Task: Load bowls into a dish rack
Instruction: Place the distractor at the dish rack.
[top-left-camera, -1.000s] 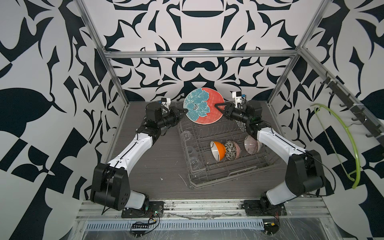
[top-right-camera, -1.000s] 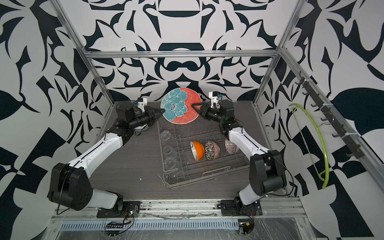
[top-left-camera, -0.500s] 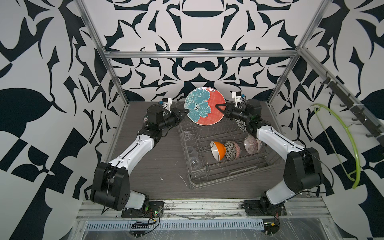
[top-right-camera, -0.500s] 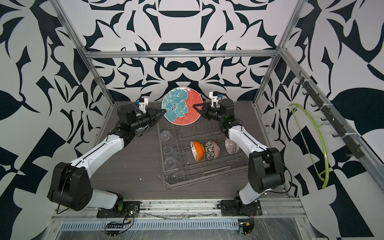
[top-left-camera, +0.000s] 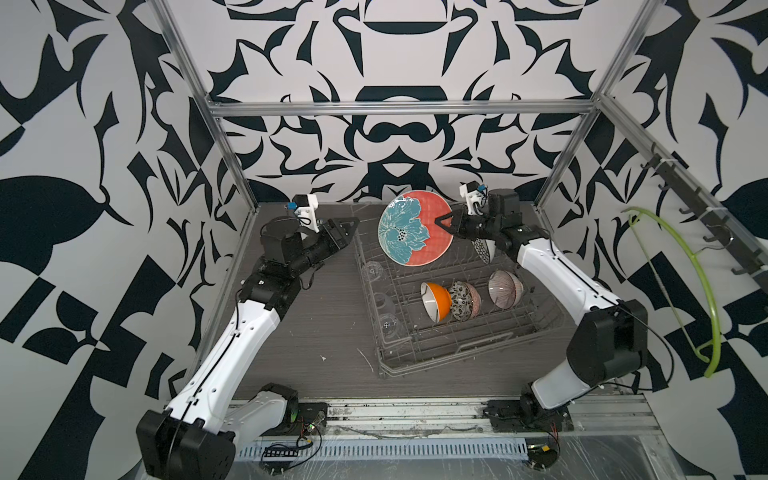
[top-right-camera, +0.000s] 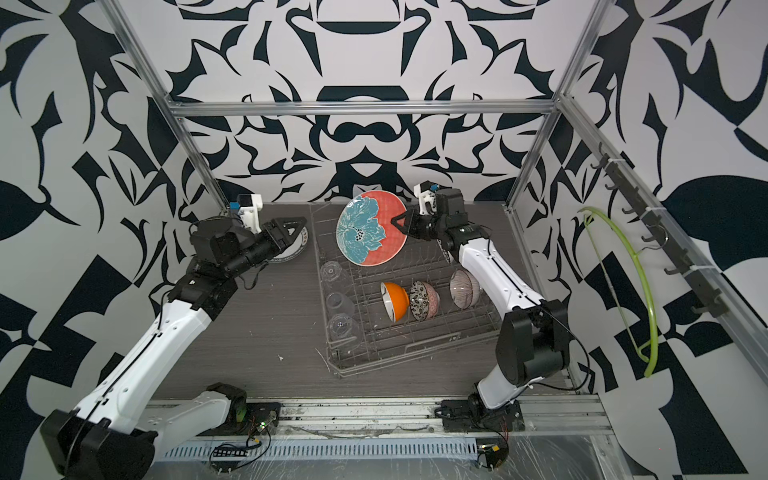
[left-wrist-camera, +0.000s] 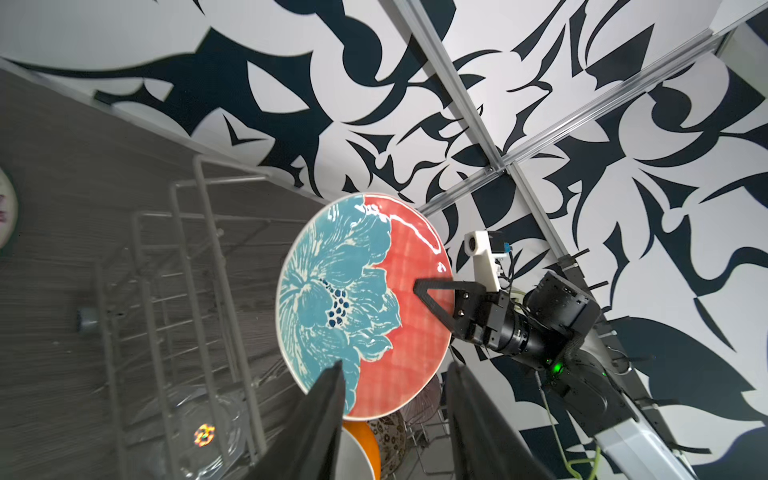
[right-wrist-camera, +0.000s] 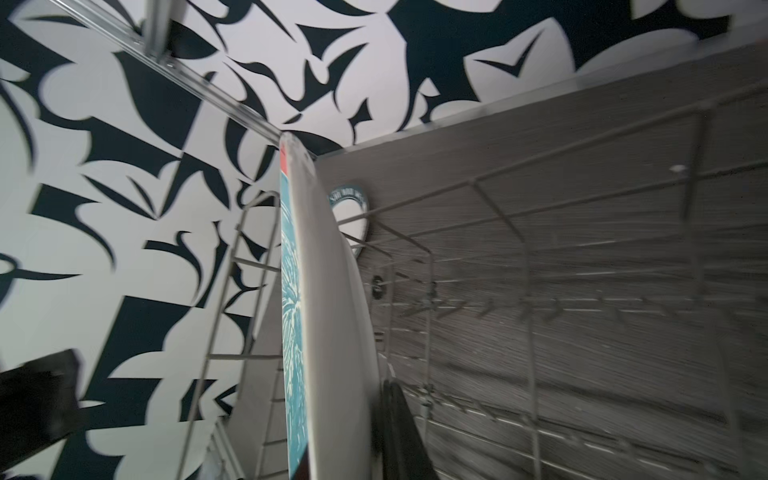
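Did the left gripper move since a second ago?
Yes. The left gripper has let go of the plate and backed away from the dish rack's far corner.

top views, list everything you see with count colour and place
dish rack: one, grey wire, on table
bowls: four, orange, floral, pink striped, black-and-white patterned, on edge in rack
glasses: three, clear, rack's left side
flower plate: one, red and teal, on edge over rack's far end
patterned plate: one, white, table left of rack
hanger: one, green, right wall
left gripper: one, black, open beside rack
right gripper: one, black, shut on flower plate
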